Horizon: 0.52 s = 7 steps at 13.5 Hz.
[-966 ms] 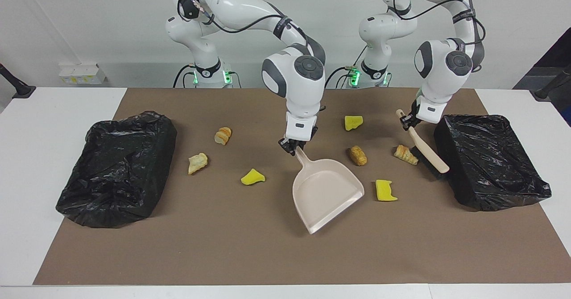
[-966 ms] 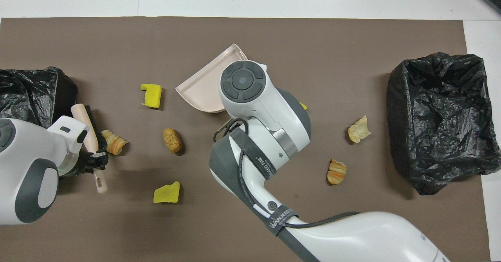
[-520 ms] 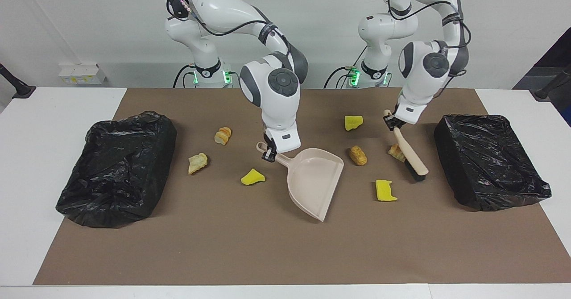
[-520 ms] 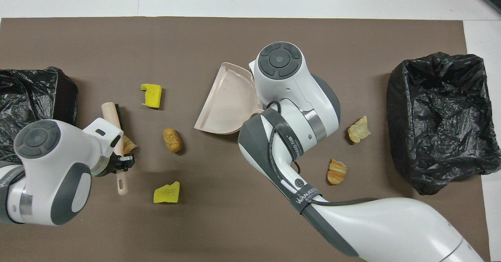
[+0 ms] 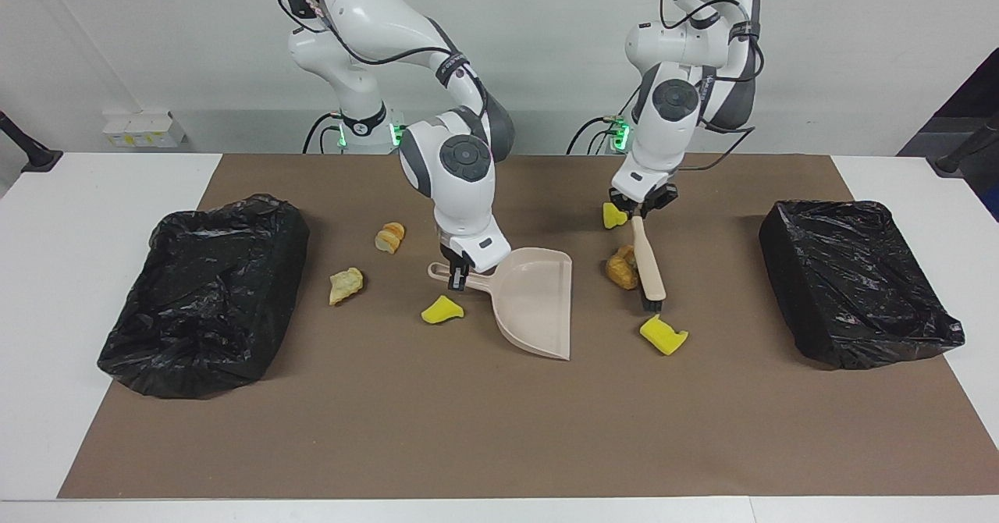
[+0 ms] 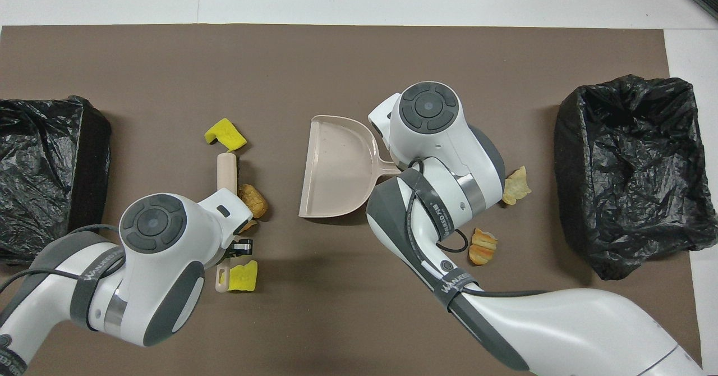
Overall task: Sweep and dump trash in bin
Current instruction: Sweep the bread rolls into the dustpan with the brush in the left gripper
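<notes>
My right gripper [image 5: 460, 269] is shut on the handle of the beige dustpan [image 5: 537, 298], which rests on the mat with its mouth toward the left arm's end. My left gripper [image 5: 640, 212] is shut on the beige brush [image 5: 649, 264], whose bristles touch the mat. A brown bread piece [image 5: 622, 267] lies against the brush on the dustpan's side, and a yellow sponge chunk [image 5: 663, 334] sits just off the brush tip. More trash lies scattered: yellow chunks [image 5: 615, 215] [image 5: 442, 310], tan bits [image 5: 346, 285] [image 5: 389, 237]. From overhead the dustpan [image 6: 336, 168] faces the brush [image 6: 226, 171].
Two black-bagged bins stand on the brown mat, one [image 5: 207, 297] at the right arm's end and one [image 5: 855, 281] at the left arm's end. The mat strip farthest from the robots holds nothing.
The right gripper swung the dustpan round so its mouth faces the brush. The left gripper dragged the brush toward the dustpan, pushing the bread pieces and nudging a yellow chunk.
</notes>
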{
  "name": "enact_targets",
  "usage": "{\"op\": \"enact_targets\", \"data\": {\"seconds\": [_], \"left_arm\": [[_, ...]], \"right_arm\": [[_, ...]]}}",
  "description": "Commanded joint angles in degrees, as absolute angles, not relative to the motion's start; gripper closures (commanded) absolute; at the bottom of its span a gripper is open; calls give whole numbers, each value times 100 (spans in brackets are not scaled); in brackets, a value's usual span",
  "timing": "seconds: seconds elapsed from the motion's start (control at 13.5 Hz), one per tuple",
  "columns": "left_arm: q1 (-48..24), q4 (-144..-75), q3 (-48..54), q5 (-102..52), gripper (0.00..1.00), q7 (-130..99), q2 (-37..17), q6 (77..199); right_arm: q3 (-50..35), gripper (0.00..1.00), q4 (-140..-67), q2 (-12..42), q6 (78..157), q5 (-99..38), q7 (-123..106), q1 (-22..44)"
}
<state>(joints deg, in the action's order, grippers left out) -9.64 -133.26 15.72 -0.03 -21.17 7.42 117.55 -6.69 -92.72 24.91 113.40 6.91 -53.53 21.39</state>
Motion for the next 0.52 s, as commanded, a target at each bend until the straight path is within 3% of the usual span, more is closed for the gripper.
{"op": "enact_targets", "data": {"seconds": [0.0, 0.15, 0.45], "left_arm": [[-906, -12982, 1468, 18, 100, -2092, 755, 11426], [-590, -12763, 1468, 70, 100, -2057, 721, 11259], [-62, -13042, 1477, 377, 100, -1960, 598, 11732]], "right_arm": [[-738, 100, -9519, 2390, 11601, 931, -5746, 2118], [-738, 100, -9519, 2417, 11724, 949, -6098, 2092], [-738, 100, -9527, 2417, 11654, 1037, -6311, 2153]]}}
